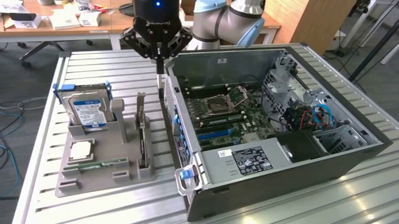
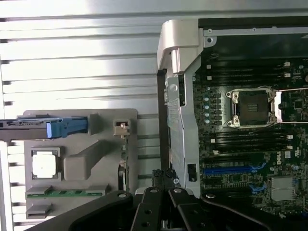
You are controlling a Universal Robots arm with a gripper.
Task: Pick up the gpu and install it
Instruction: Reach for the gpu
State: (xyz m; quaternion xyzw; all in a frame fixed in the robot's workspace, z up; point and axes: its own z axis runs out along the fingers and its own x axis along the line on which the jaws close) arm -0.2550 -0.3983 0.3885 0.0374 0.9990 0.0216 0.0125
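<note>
Grey holder (image 1: 87, 179) on the bench (image 1: 93, 65) holds the gpu (image 1: 142, 133) on edge in a slot, below the tool (image 1: 160, 69) and to the exterior view's left of it. Pinched together and empty, the tool hangs over the wall of the open computer case (image 1: 299, 168); a hard drive (image 1: 87, 109) shares the holder.

A slatted metal table (image 1: 93, 65) spreads beneath the gripper (image 1: 160, 71). Beyond the gripper stands a wooden desk (image 1: 115, 22) strewn with white boxes (image 1: 65, 19), a wooden cabinet (image 1: 311, 21) beside it. Grey floor (image 1: 25, 79) lies well out from the gripper, with cables (image 1: 7, 116) on it.
</note>
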